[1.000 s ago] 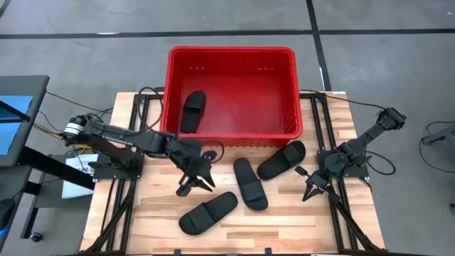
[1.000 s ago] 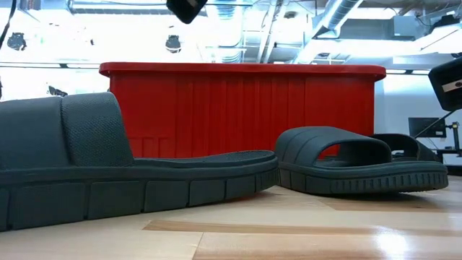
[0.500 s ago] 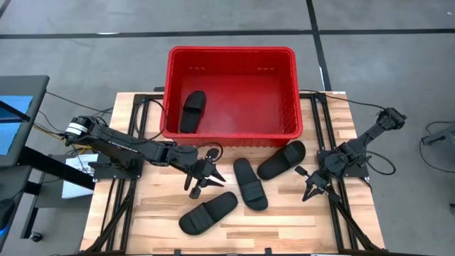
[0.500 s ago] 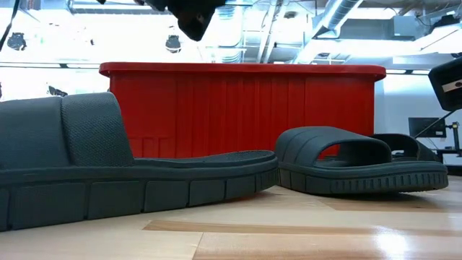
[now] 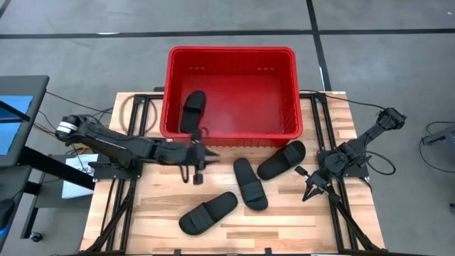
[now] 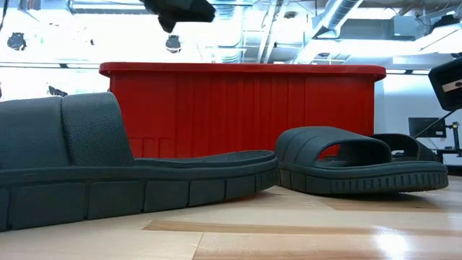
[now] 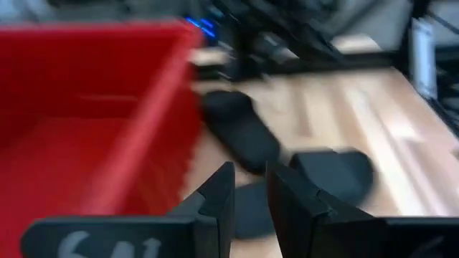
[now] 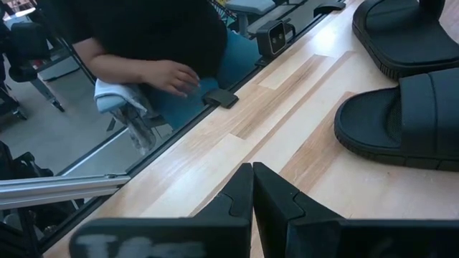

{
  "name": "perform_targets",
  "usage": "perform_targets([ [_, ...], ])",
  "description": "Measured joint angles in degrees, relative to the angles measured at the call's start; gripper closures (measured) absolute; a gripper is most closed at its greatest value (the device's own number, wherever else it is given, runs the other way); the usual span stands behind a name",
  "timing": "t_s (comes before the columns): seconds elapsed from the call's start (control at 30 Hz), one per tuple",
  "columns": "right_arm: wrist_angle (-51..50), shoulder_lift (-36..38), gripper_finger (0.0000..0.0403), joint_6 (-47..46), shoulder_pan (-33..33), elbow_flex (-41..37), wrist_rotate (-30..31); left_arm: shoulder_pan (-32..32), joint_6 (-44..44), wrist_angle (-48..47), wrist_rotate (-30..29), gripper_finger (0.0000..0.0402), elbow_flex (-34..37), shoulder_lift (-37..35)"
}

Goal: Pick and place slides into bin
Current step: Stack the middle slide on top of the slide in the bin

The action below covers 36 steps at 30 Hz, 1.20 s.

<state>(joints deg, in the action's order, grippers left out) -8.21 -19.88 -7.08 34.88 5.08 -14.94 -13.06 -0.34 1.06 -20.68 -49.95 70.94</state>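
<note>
The red bin (image 5: 231, 50) stands at the table's far middle, with one black slide (image 5: 193, 110) lying on its floor at the left. Three black slides lie on the table in front of it: one by the bin's near right corner (image 5: 281, 159), one in the middle (image 5: 250, 184), one nearer the front edge (image 5: 207, 212). My left gripper (image 5: 197, 173) hovers just before the bin's near wall, left of the middle slide, empty, its fingers (image 7: 222, 192) a narrow gap apart. My right gripper (image 5: 308, 193) is shut and empty at the right, over bare wood.
In the low view the nearest slide (image 6: 108, 170) fills the left foreground before the bin's wall (image 6: 245, 108). A person's hand (image 8: 168, 75) shows beyond the table's edge in the right wrist view. Black frame rails run along both sides of the table (image 5: 121, 178).
My left gripper has gone from over the wood near the front slide toward the far edge, up to the bin's near wall, and has turned about as it went. The slides and my right arm have kept still.
</note>
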Motion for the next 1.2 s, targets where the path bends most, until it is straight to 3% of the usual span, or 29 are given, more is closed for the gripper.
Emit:
perform_targets([
  [0.23, 0.04, 0.01, 0.0403, 0.00, 0.01, 0.00, 0.00, -3.05, -0.08, 5.49, -10.22, 0.0331, 10.42, -15.11],
  [0.47, 0.04, 0.01, 0.0403, 0.01, 0.00, 0.00, 0.00, -3.41, 0.58, 6.02, -9.12, 0.0331, 17.50, -26.24],
  [0.63, 0.02, 0.02, 0.0403, -0.01, -0.01, 0.00, 0.00, -3.39, 2.78, 5.45, -6.55, 0.0331, 19.12, -27.60],
  [0.9, 0.04, 0.00, 0.0403, -0.01, -0.01, 0.00, -0.02, -3.37, 11.70, 3.85, -7.85, 0.0331, 19.38, -26.69],
  [1.2, 0.04, 0.02, 0.0403, 0.01, -0.15, 0.00, 0.03, -3.37, 15.05, 3.37, -7.83, 0.0331, 19.38, -26.69],
])
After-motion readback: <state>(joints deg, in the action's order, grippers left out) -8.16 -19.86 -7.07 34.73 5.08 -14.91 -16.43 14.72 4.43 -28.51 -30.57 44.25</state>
